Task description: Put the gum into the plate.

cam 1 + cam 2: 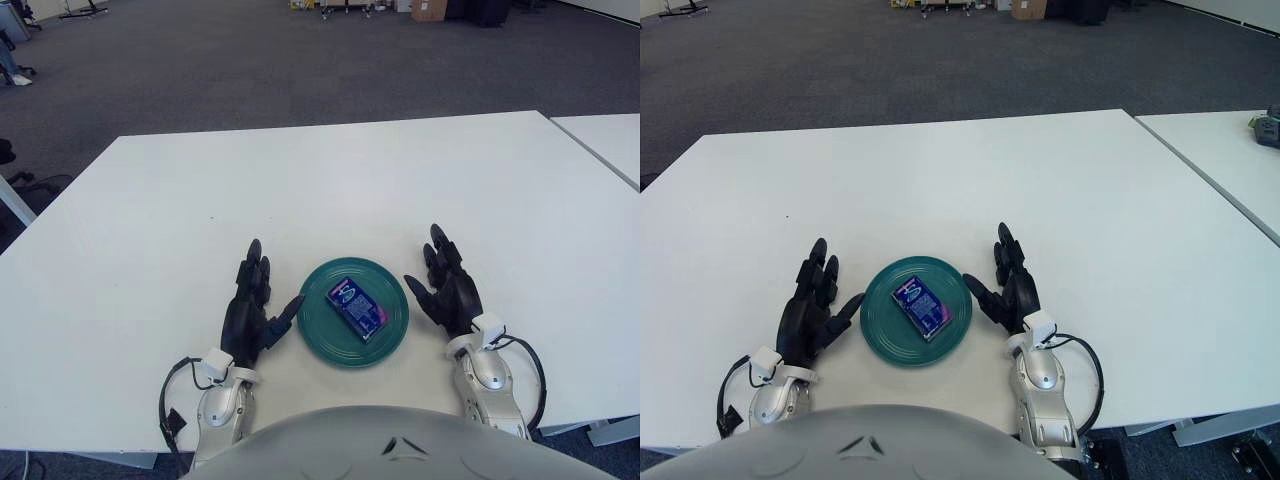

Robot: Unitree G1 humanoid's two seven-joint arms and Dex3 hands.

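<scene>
A blue pack of gum (356, 307) lies flat in the middle of a round teal plate (322, 339) near the front edge of the white table. My left hand (253, 302) shows just left of the plate, fingers spread and empty. My right hand (447, 285) shows just right of the plate, fingers spread and empty. Neither hand touches the gum.
The white table (330, 190) stretches far ahead and to both sides. A second white table (610, 140) stands at the right with a narrow gap between. Grey carpet and office furniture lie beyond.
</scene>
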